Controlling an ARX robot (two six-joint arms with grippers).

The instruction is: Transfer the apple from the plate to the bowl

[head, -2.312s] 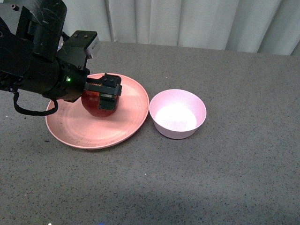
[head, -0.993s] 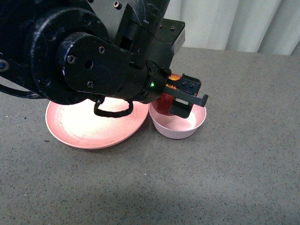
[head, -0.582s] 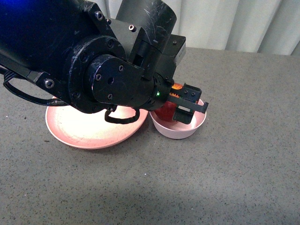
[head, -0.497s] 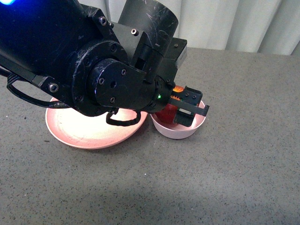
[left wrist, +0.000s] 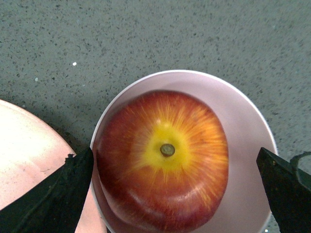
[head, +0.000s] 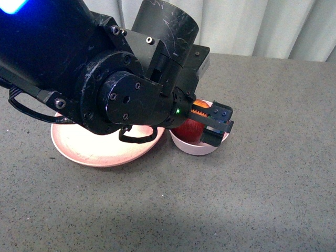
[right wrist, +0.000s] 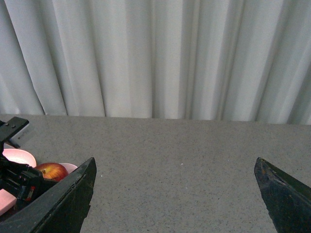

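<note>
Front view: grey counter (head: 273, 173); left arm fills the left half. Plate (head: 84, 149) toward the left edge, bare where visible. Bowl (head: 195, 149) beside it holds the apple (left wrist: 163, 158). Left pincer (head: 210, 125) spread wide, clear of the fruit. Transfer looks done; withdrawal remains. Right pincer (right wrist: 175, 194) released, idle.

Glossy smooth apple (left wrist: 163, 160), matte pale bowl (left wrist: 243, 131), speckled plate (head: 79, 152), rough grey tabletop (head: 262, 199)
</note>
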